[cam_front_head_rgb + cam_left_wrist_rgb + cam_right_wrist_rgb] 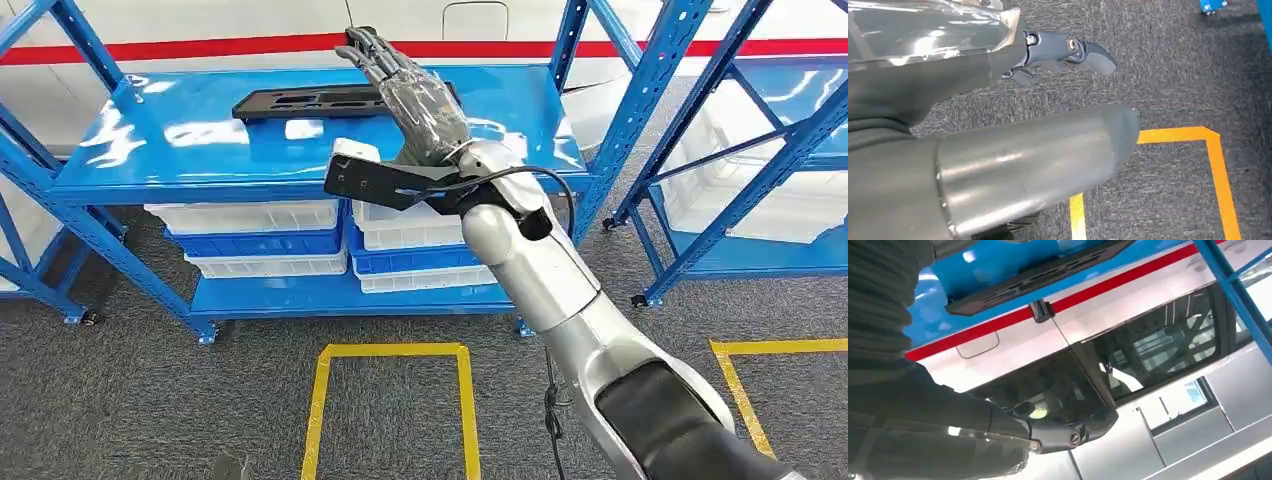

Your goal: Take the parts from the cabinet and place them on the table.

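Head view showed my task laid out from left to right. Farthest left, the blue shelf (pixel 180 150) stood with its top deck bare and glossy at that end, and stacked white and blue bins (pixel 255 240) sat on the lower deck beneath it, out of my way. A little further right, toward the far edge of the top deck, lay the black part (pixel 310 102), a long flat slotted piece resting flat on the shelf and parallel to its edge, which I judged made it awkward to pinch and better suited to a grasp from above. Right of that, my right hand (pixel 415 95) was raised over the part's right end, fingers apart and stretched toward the far wall, holding nothing; I could not tell whether it touched the part or only hovered over it. I took that posture as the approach for a grasp, hand spread so it could settle across the flat piece. In the right wrist view the part (pixel 1038 275) sat on the blue deck with my fingers (pixel 1073 430) well apart from it. My left hand (pixel 1058 50) hung low over the grey carpet near yellow floor tape (pixel 1218 165), its fingers open and holding nothing, kept clear so the reach had room.
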